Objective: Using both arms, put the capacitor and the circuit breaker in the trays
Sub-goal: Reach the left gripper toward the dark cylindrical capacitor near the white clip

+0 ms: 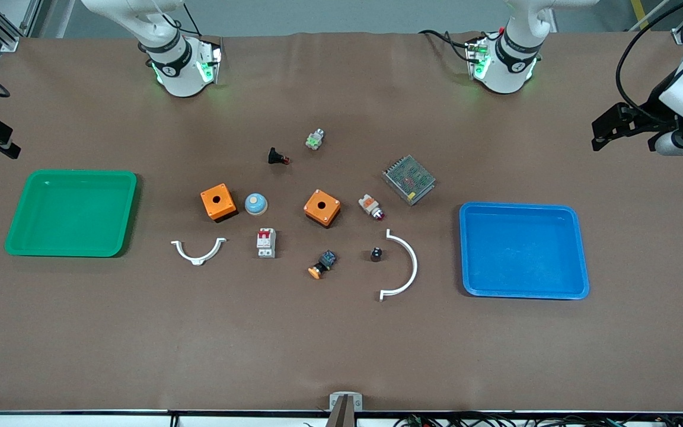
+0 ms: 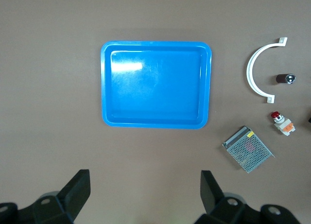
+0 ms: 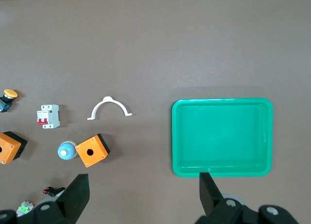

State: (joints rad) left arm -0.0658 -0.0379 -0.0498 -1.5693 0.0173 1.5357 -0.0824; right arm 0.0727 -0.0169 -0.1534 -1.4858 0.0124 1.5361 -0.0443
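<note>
Both claws hang wide apart and hold nothing. Reading the table like a clock face from the front camera, with twelve toward the robots' bases, the left gripper [image 2: 143, 190] hovers over the table's three o'clock end, its two black fingers [image 2: 77, 187] spread well clear of each other above the bare brown table [image 1: 341, 356], just beside the blue tray [image 1: 581, 249]. The right gripper [image 3: 143, 190] does the same over the nine o'clock end, its fingers just as far apart, near the green tray [image 1: 130, 213]. Both trays have nothing in them.

The capacitor [image 1: 376, 254] sits on the table inside the curve of the large white bracket [image 1: 409, 270], not touching it. It is at nine o'clock from the blue tray and at six o'clock from the white and orange part with a red tip [image 1: 371, 206]. The orange-capped push button [image 1: 322, 264] lies near it at nine o'clock.

The circuit breaker [image 1: 266, 242] lies flat with its red levers facing up, near the middle of the table. It is at about six o'clock from the pale blue dome [image 1: 255, 204] and at three o'clock from the small white bracket [image 1: 198, 254], apart from both. Two orange boxes [image 1: 218, 201] [image 1: 322, 207] flank it at about ten and two o'clock. The green tray is well away at nine o'clock.
</note>
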